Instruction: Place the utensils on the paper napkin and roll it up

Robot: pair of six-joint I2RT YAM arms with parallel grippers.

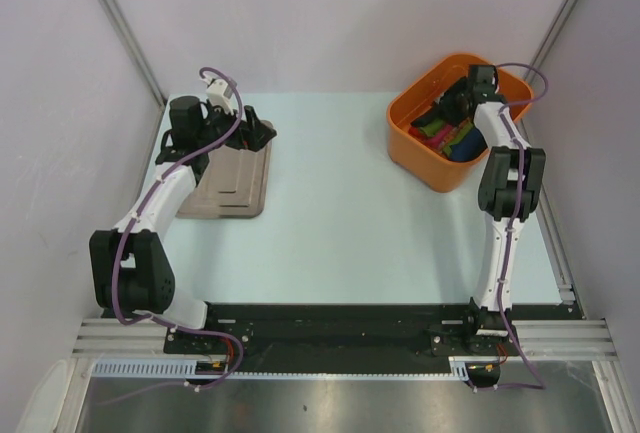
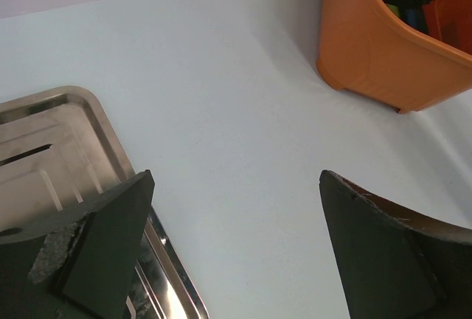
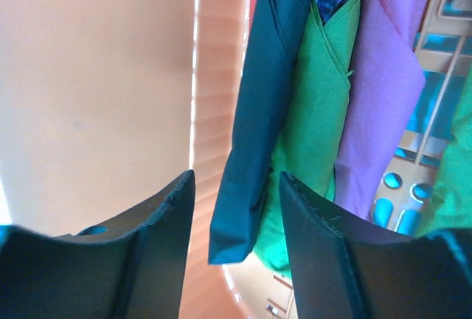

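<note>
Two tools are at work on opposite sides of your worktop (image 1: 340,223). Your right tool (image 3: 236,177) is reached down into the orange bin (image 1: 418,165) at the far right. Its jaws stand part-way apart around the lower end of the paper napkin (image 3: 258,113), a dark folded strip running away from the wrist camera. You can see a sliver of the bin's wall between the napkin and one finger (image 3: 158,238). A sliver of green shows between the napkin and the other finger, so neither pad looks pressed against the paper. The napkin lies inside the bin, close to its pale orange wall on one side. On the other side it sits just beside a green napkin (image 3: 310,142), with a pink napkin (image 3: 380,76) beyond that. From the top camera you see the same bin holding a jumble of red, green, pink and blue paper under the right wrist.

Your left tool (image 2: 236,177) is at the far left, over the right-hand edge of the steel tray (image 2: 51,135). Its jaws are spread wide and hold nothing. Through the gap you see only bare worktop, with one finger (image 2: 103,245) over the tray's rim and the other out over the worktop. The tray rests flat on the worktop, well apart from the bin.
</note>
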